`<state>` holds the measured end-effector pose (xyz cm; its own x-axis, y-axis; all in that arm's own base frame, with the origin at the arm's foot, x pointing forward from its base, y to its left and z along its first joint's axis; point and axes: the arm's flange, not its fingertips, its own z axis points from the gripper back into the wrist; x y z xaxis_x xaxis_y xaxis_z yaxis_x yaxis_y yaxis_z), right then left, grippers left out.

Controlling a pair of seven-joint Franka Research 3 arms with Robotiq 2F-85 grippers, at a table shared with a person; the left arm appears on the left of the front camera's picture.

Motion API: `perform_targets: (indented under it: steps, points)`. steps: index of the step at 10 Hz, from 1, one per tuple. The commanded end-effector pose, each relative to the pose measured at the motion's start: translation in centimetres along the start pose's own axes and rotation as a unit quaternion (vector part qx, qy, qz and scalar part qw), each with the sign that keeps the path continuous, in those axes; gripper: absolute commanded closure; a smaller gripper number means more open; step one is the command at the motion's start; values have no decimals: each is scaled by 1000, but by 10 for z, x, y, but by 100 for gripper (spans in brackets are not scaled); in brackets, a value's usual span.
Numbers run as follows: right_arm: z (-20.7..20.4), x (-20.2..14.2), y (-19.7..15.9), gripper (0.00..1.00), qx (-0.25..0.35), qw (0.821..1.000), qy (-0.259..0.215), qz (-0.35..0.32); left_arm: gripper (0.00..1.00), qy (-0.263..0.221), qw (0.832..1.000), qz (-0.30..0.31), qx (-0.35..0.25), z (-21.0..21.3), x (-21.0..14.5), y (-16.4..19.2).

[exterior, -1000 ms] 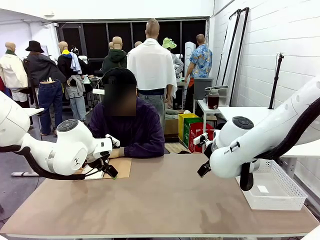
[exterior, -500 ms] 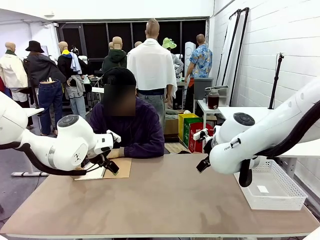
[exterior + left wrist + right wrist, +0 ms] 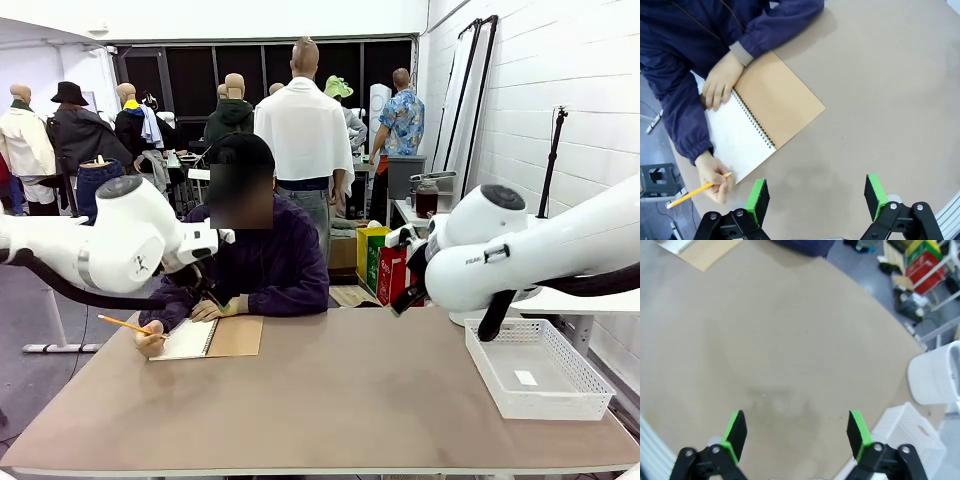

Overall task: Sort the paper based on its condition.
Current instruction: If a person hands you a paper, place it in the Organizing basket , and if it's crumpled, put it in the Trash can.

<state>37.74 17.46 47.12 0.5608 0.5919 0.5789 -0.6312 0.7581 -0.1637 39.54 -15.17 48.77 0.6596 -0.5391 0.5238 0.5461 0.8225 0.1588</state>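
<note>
Left wrist view looks down on the left tool (image 3: pixel 815 186), its green-padded fingers spread wide apart and clamped on nothing, hanging over bare bench (image 3: pixel 880 90). Beyond the fingers lies the paper (image 3: pixel 740 140) — the open white page of a spiral notebook (image 3: pixel 780 102), whose brown cover is folded flat beside it, with the wire coil running between the two. A person in a dark blue top leans over it: one hand (image 3: pixel 720 82) rests on the top of the page, the other hand (image 3: pixel 715 172) holds a yellow pencil (image 3: pixel 695 191) at the page's lower corner.

From the front, the notebook sits at the far left of the bench, right before the person. The right tool (image 3: pixel 796 420) also stands fully apart, empty, above bare bench well away from the notebook. A white mesh basket (image 3: pixel 545 408) stands at the bench's right end — a small white slip (image 3: pixel 525 378) lies inside.
</note>
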Motion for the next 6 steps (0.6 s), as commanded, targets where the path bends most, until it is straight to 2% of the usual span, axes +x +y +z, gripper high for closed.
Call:
perform_targets:
  steps: [1,6]
  points:
    - [24,2,-7,0,20,999,-12,23,0,-9,1000,-5,-13,26,-4,12]
    - [71,11,-3,0,33,997,-67,30,0,-41,999,7,-13,75,-16,21]
